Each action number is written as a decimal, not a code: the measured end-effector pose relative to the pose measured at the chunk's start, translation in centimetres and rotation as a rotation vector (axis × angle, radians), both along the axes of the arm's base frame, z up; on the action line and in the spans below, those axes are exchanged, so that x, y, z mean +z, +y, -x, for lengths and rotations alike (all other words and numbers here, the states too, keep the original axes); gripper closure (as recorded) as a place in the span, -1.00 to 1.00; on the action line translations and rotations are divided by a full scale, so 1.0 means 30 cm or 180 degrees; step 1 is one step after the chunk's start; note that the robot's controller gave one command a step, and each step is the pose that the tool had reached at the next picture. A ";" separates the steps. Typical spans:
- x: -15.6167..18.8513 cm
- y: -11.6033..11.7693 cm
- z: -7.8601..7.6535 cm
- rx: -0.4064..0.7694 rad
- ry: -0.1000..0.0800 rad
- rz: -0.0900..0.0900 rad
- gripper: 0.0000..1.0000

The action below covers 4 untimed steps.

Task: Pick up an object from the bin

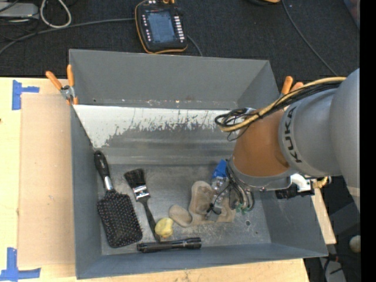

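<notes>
Since the grey metal bin (pixel 176 93) is filled loosely, its things are found lying flat and scattered over the floor, not set in any order. Near the left wall a black oval paddle hairbrush (pixel 117 216) is laid with its handle toward the back. Just beside it a small black bristle brush (pixel 140 188) is seen, then a yellow rounded lump (pixel 164 228) and, along the front edge, a black marker-like stick (pixel 169 245). A beige pebble-shaped piece (pixel 180 215) is placed near a tan, floppy cloth-like thing (pixel 201 197), right of the floor's middle. Over that thing's right end the gripper (pixel 220 207) is held low, the arm brought in from the right wall with its wrist bent steeply down. Whether the gripper is open or closed cannot be told. A blue piece (pixel 220 169) is partly hidden just behind it.
</notes>
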<state>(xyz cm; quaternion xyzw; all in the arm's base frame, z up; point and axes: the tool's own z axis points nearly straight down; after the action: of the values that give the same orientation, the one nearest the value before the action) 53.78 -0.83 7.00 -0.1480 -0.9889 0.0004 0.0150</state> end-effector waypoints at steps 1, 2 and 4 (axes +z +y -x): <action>0.001 0.000 0.000 0.0001 0.0001 0.0000 1.00; 0.068 0.000 0.006 0.0003 0.0011 -0.0001 1.00; 0.276 0.000 0.008 0.0015 0.0022 -0.0003 1.00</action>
<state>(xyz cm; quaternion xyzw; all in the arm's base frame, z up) 53.54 -0.83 15.29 -0.1457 -0.9891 0.0005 0.0186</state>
